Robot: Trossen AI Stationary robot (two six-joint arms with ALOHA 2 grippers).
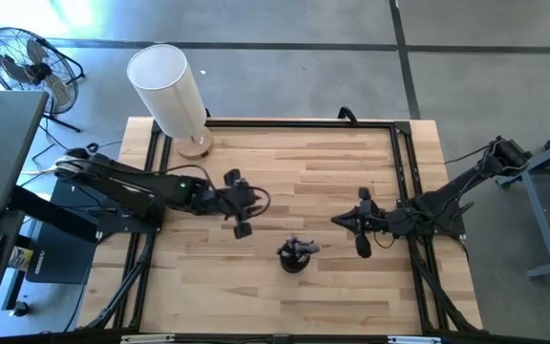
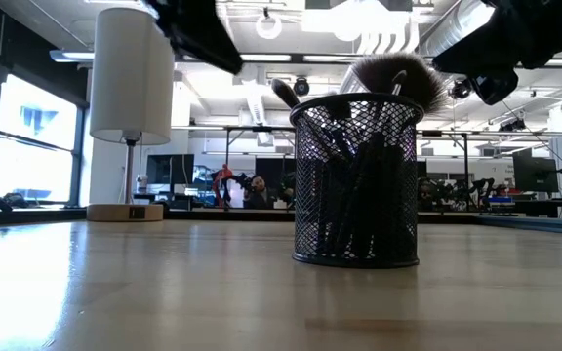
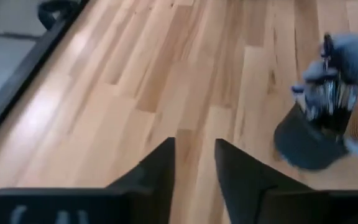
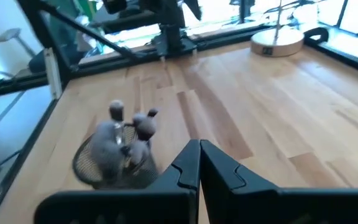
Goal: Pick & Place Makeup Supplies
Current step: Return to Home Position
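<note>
The makeup brushes (image 1: 297, 247) stand head-up in a small black mesh cup (image 1: 293, 260) near the table's near edge, midway between the arms. In the low view their handles show through the cup's wire wall (image 2: 357, 185) and a wide fluffy head (image 2: 398, 76) sticks out above the rim. My left gripper (image 3: 194, 155) is open and empty, hovering above the table left of and beyond the cup (image 3: 309, 140). My right gripper (image 4: 199, 149) is shut and empty, hovering right of the cup (image 4: 114, 165). In the high view the left gripper (image 1: 243, 220) and right gripper (image 1: 337, 222) flank the cup.
A lamp with a big white cylindrical shade (image 1: 166, 86) stands on a round wooden base (image 1: 196, 145) at the table's far left corner. A black frame rail (image 1: 285, 122) runs along the far and side edges. Bare wood lies between the arms, beyond the cup.
</note>
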